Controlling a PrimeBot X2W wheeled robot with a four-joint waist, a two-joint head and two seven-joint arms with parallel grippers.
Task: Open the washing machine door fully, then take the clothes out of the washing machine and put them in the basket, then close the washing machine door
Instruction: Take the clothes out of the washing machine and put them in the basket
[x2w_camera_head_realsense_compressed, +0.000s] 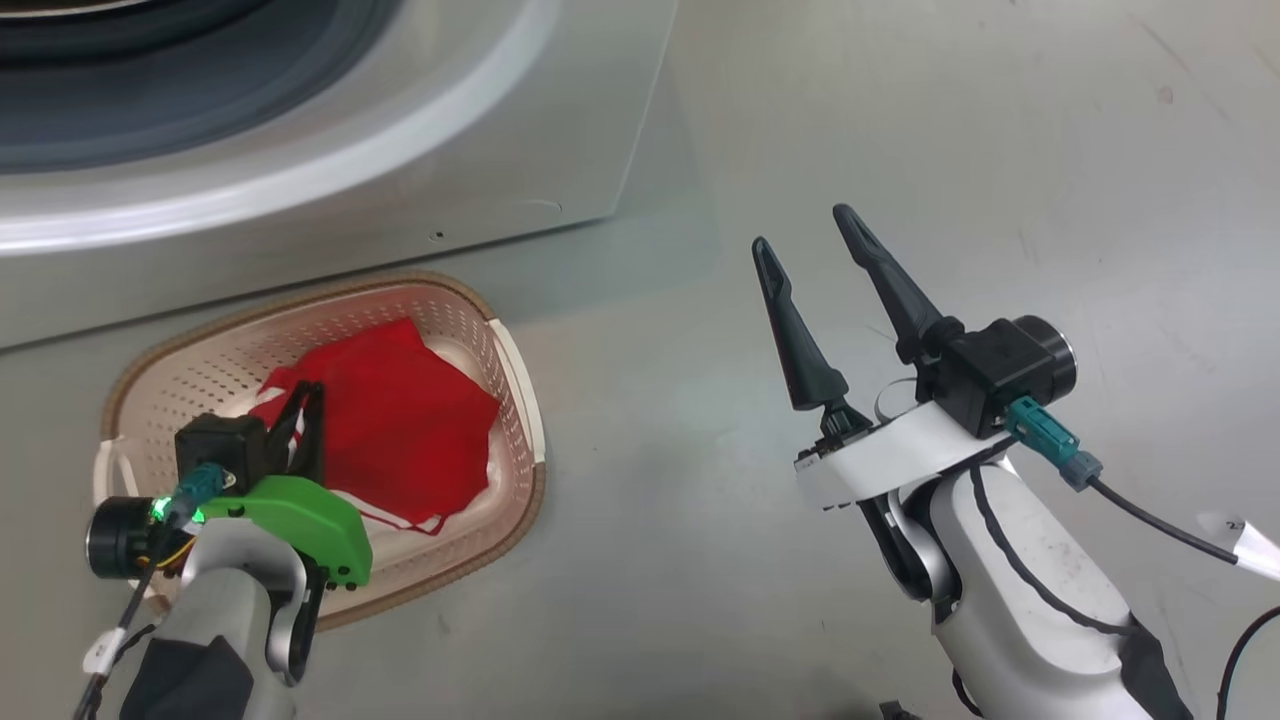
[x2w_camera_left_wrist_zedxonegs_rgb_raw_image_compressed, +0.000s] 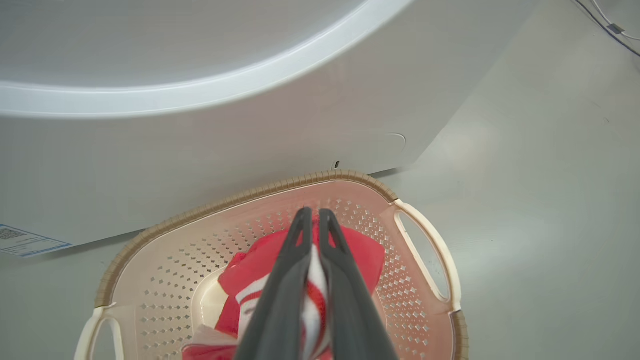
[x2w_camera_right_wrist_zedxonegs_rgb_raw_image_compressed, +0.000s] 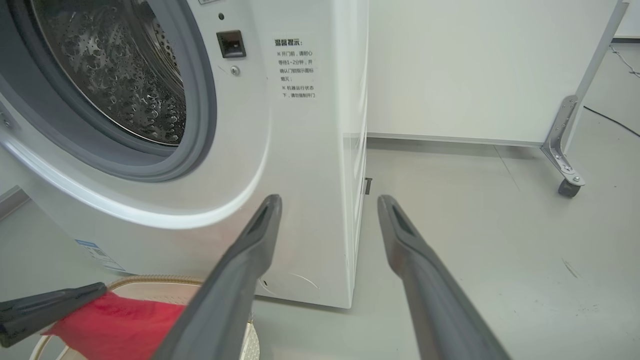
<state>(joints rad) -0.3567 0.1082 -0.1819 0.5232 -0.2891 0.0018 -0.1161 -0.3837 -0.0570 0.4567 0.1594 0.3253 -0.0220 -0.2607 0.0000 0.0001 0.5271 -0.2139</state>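
The cream basket stands on the floor right in front of the white washing machine. Red clothes with white trim lie in it. My left gripper reaches down into the basket and is shut on the clothes; the left wrist view shows red and white fabric pinched between the fingers of that gripper above the basket. My right gripper hangs open over bare floor to the right of the basket, holding nothing. In the right wrist view the steel drum is exposed. The washing machine door is out of view.
Grey floor stretches to the right of the machine and basket. A white panel on a caster wheel stands at the back right, with a cable on the floor beyond it. A blue label sits low on the machine front.
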